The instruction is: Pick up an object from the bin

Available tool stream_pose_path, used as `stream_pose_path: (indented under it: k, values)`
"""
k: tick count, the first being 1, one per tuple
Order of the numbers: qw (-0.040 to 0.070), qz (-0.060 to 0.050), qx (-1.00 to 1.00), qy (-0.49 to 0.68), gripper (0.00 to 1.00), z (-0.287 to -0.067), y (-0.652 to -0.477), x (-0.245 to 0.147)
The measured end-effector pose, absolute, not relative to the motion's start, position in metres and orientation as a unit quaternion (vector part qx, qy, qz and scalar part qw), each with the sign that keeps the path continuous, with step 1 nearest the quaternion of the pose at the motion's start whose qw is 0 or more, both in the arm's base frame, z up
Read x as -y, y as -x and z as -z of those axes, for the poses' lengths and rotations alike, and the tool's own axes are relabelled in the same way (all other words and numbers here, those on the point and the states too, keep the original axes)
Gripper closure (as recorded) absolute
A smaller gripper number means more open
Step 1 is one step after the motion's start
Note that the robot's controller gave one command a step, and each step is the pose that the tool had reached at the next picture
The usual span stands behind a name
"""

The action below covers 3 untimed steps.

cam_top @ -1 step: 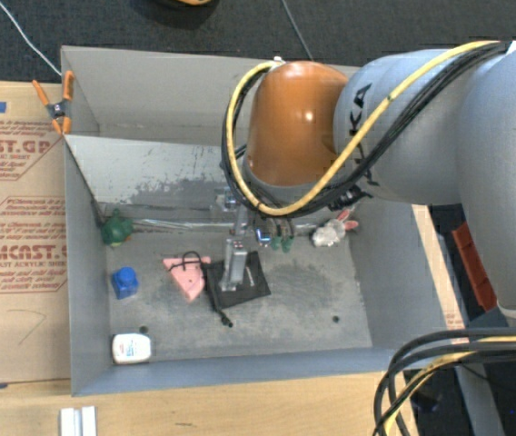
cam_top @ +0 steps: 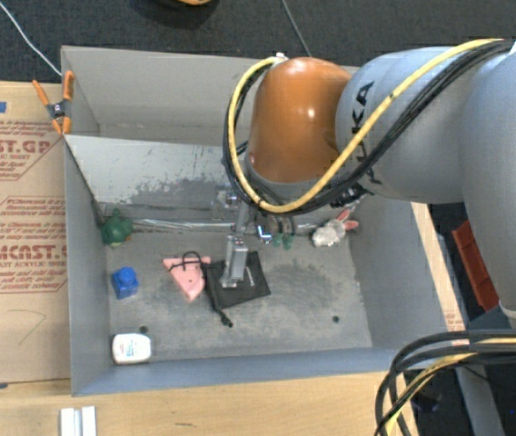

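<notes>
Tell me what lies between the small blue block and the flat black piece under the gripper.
A pink wedge-shaped piece lies between the small blue block and the flat black piece, as the camera view shows.

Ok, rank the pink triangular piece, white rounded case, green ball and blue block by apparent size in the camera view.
1. pink triangular piece
2. white rounded case
3. green ball and blue block: too alike to rank.
</notes>
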State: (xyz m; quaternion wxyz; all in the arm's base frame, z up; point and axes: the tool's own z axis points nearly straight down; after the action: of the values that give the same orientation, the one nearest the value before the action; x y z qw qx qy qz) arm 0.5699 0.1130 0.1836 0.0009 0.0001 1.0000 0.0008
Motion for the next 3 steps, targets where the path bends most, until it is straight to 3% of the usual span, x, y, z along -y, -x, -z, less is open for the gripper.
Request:
stream_pose_path:
  k: [1,2,3]
  values:
    - [-0.005,0.0,-1.0,-0.017,0.0,-0.068,-0.558,-0.053]
    - [0.003,-0.001,-1.0,0.006,0.0,-0.138,-0.562,-0.061]
    - [-0.005,-0.001,-1.0,-0.017,0.0,-0.067,-0.558,-0.054]
